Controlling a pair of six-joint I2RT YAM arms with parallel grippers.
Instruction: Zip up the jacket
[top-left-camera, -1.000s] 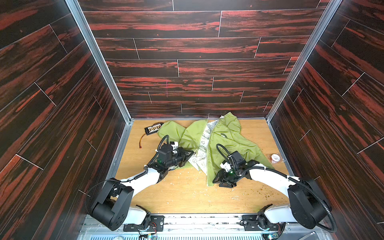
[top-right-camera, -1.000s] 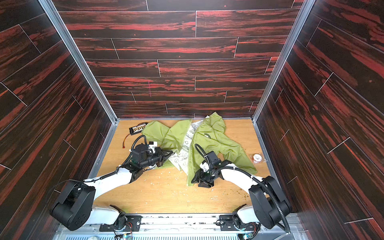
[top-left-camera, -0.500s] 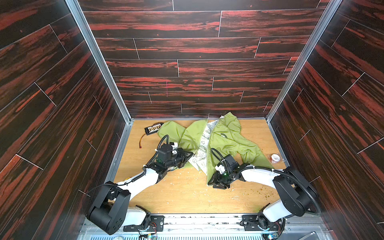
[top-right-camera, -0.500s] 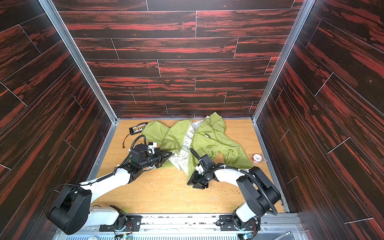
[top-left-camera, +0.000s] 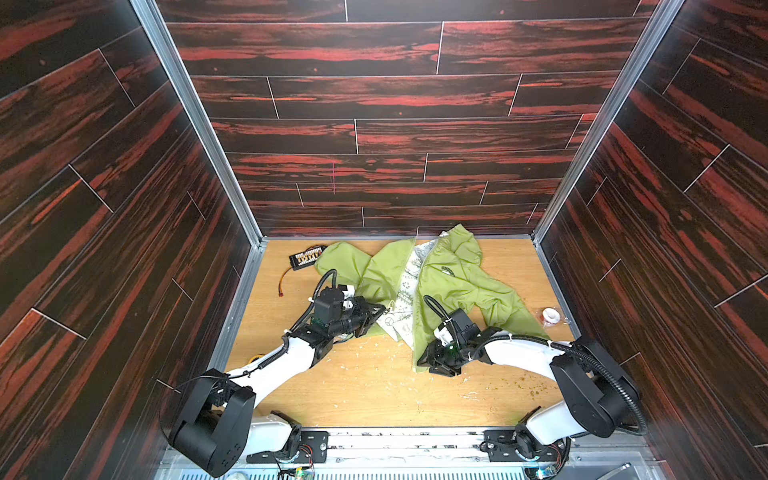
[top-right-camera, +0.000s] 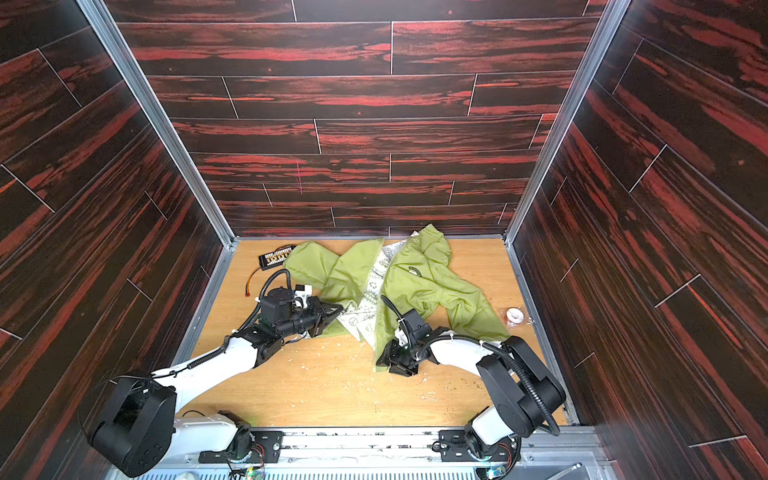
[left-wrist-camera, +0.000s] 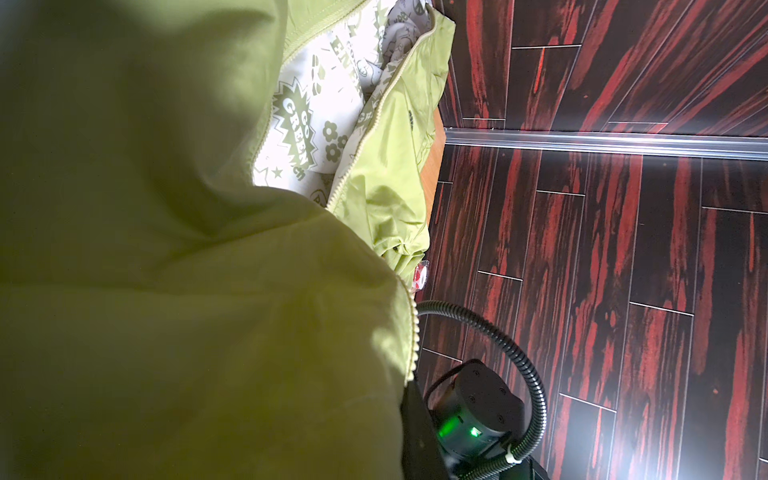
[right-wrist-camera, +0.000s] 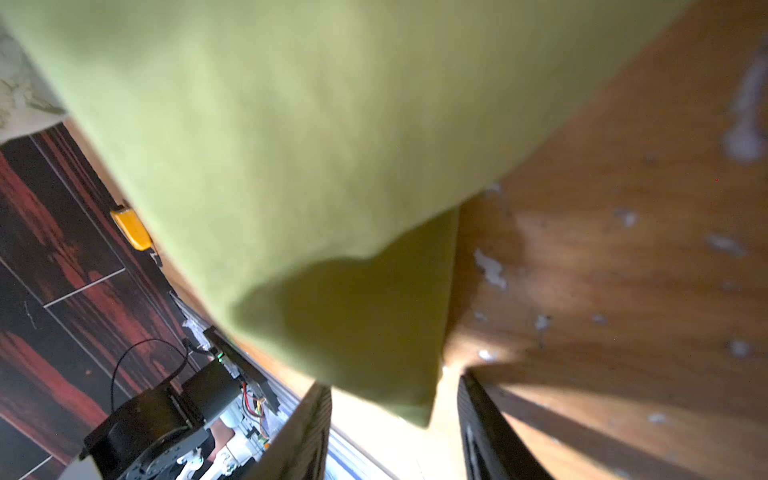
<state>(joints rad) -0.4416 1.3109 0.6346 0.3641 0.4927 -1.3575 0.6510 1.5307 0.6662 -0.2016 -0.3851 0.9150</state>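
Your two top views look down from high above the near edge, facing the back wall — both take in nearly the same whole table. Each wrist camera sits close against the jacket, cloth filling most of its picture — the left one faces the right arm.

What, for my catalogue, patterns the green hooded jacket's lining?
Pale lining: white with green doodles, lettering; left wrist view.
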